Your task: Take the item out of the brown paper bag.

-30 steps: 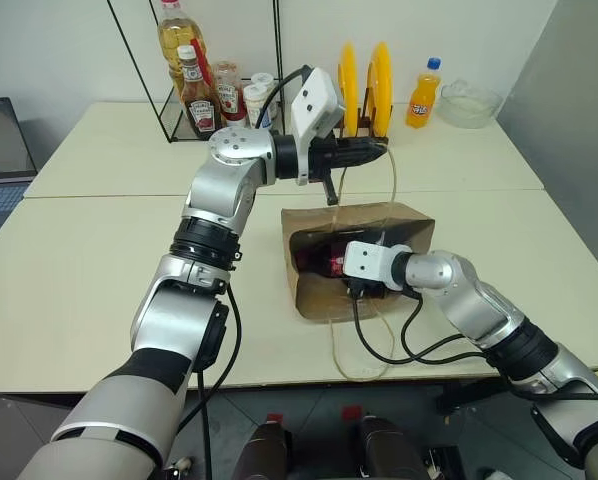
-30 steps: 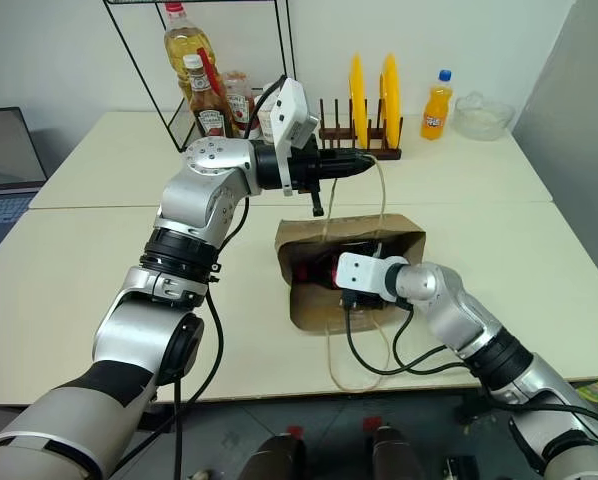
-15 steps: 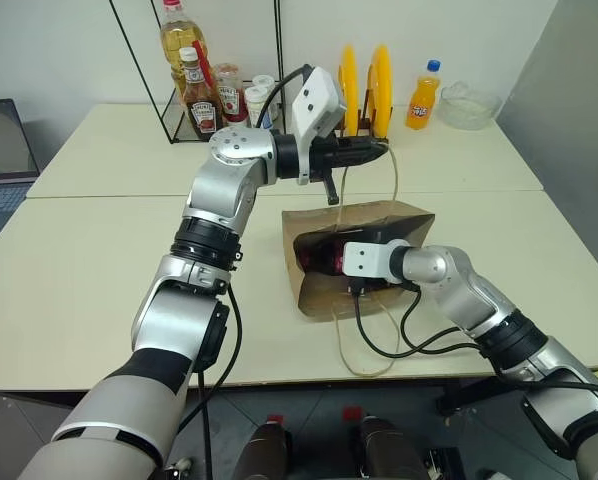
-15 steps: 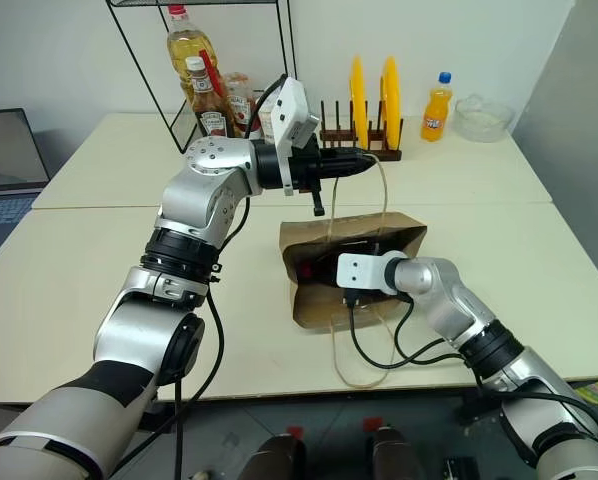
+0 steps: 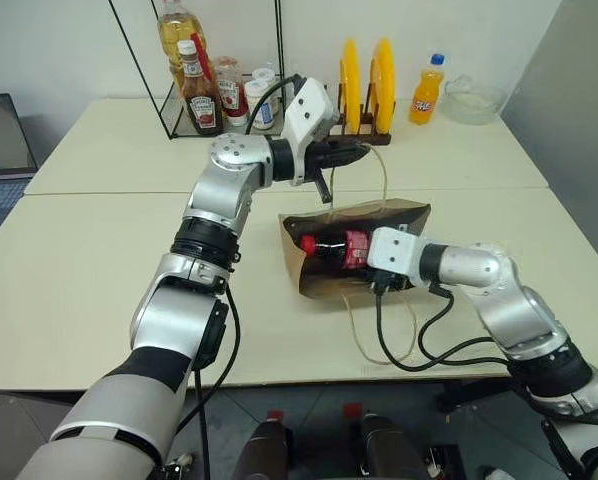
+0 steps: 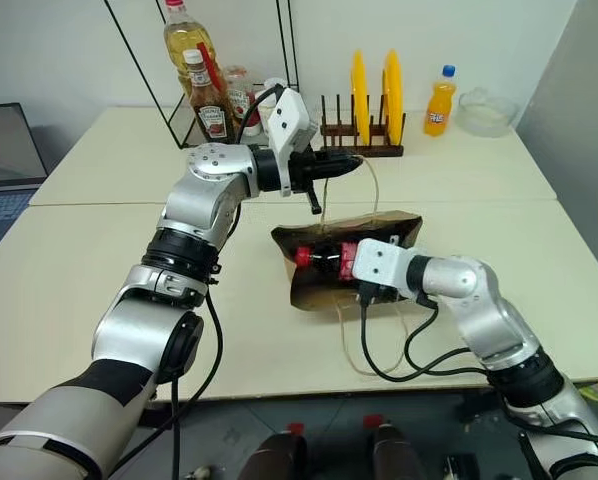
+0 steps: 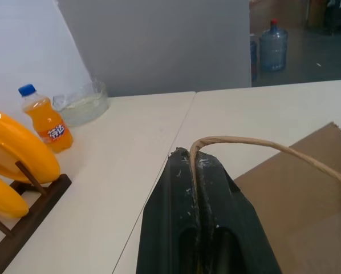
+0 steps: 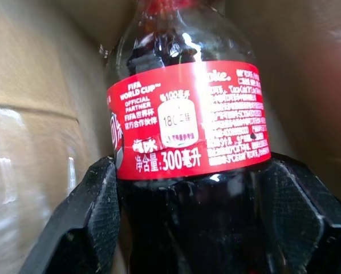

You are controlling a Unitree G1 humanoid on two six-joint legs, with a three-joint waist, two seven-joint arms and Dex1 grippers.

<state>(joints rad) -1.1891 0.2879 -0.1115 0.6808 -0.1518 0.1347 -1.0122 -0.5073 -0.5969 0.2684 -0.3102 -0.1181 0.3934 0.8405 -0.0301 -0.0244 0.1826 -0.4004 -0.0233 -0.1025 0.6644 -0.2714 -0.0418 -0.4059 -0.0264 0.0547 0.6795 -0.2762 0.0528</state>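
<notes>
In the left eye view, the small plastic bottle of dark cola with red label and cap (image 5: 331,250) is seen lying on its side in the mouth of the brown kraft paper bag (image 5: 399,213), cap toward nine o'clock, clamped by the right gripper (image 5: 367,262). In the left wrist view, the left gripper (image 7: 197,165) is seen pinched shut on the bag's twisted-paper handle (image 7: 262,144). In the right wrist view, the bottle is gripped below its label.

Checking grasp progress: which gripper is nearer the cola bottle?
Right. The right gripper has its fingers around the cola bottle; the left gripper is above, pinching the bag handle.
</notes>
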